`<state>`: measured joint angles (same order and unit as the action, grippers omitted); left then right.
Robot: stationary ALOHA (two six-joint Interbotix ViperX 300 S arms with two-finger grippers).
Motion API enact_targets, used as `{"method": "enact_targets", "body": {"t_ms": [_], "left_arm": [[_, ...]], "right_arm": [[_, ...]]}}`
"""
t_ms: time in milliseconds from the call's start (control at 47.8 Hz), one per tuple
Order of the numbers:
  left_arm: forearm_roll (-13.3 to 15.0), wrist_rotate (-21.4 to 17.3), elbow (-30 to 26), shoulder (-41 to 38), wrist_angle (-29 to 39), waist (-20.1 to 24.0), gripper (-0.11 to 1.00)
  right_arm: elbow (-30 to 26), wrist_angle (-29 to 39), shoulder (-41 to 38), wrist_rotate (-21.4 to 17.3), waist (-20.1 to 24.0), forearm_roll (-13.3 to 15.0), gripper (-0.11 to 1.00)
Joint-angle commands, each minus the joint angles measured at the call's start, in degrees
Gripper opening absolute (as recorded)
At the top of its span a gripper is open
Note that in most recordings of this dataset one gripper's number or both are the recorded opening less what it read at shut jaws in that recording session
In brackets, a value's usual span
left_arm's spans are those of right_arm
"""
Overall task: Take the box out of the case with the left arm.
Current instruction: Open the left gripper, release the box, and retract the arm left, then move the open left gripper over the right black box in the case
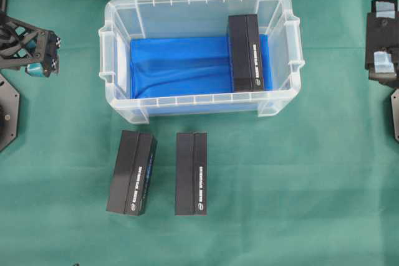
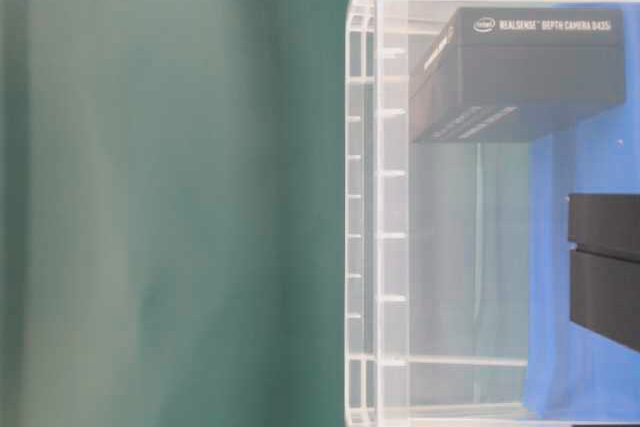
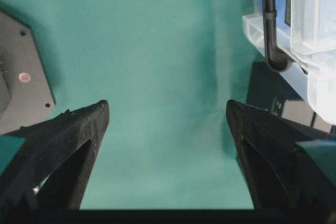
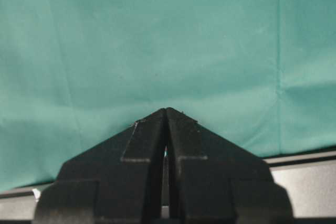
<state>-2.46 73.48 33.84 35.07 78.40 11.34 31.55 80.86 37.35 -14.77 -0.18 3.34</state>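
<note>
one box (image 1: 246, 53) in the case (image 1: 124, 10), left fingers (image 3: 79, 135) wide apart, empty, well left of it

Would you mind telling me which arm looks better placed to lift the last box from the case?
Left: the left gripper is open, the right gripper shut, though the box lies nearer the right.

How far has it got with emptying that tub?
Two black boxes already lie on the green cloth in front of the clear tub. One box remains inside, at its right end. The left gripper holds nothing, fingers wide apart over bare cloth beside the tub. Reaching in and lifting the last box is left.
</note>
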Motion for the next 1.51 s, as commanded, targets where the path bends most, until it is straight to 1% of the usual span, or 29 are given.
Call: {"method": "enact_targets", "body": {"t_ms": [0,481,565,649,816,963,1067,1297,1486], "left_arm": [[-0.1,-0.1,-0.5,0.3,0.0,0.3,0.97],[0.1,0.1,-0.6,0.3,-0.2,0.3,0.97],[0.7,0.3,-1.0,-0.3,-0.7,0.4,0.97],[1.5,0.4,-1.8,-1.5,-1.5,0.2,0.97],[1.6,1.1,-5.2,-5.7,-3.4,-1.1,0.97],[1.5,1.1,-10.3,-11.5,-7.7,-2.2,0.97],[1.5,0.8,-14.9,-15.6,-8.4,-2.7,0.97],[0.9,0.4,-26.5,-25.3,-4.0,-2.6,0.97],[0.9,-1.5,-35.0,-32.3,-3.1,-2.3,0.97]], "right_arm": [[-0.5,-0.3,0.1,-0.1,0.1,0.0,-0.01],[-0.5,-0.3,0.1,-0.2,0.1,-0.1,-0.01],[-0.5,-0.3,0.1,-0.2,0.1,-0.1,-0.01],[-0.5,-0.3,0.1,-0.2,0.1,-0.1,-0.01],[-0.5,-0.3,0.1,-0.1,0.1,0.0,-0.01],[-0.4,-0.3,0.1,0.0,0.1,0.1,-0.01],[-0.2,-0.3,0.1,0.0,0.1,0.1,-0.01],[0.6,-0.3,0.1,0.1,0.1,0.1,-0.01],[1.1,-0.4,0.1,0.1,0.1,0.1,-0.01]]}}
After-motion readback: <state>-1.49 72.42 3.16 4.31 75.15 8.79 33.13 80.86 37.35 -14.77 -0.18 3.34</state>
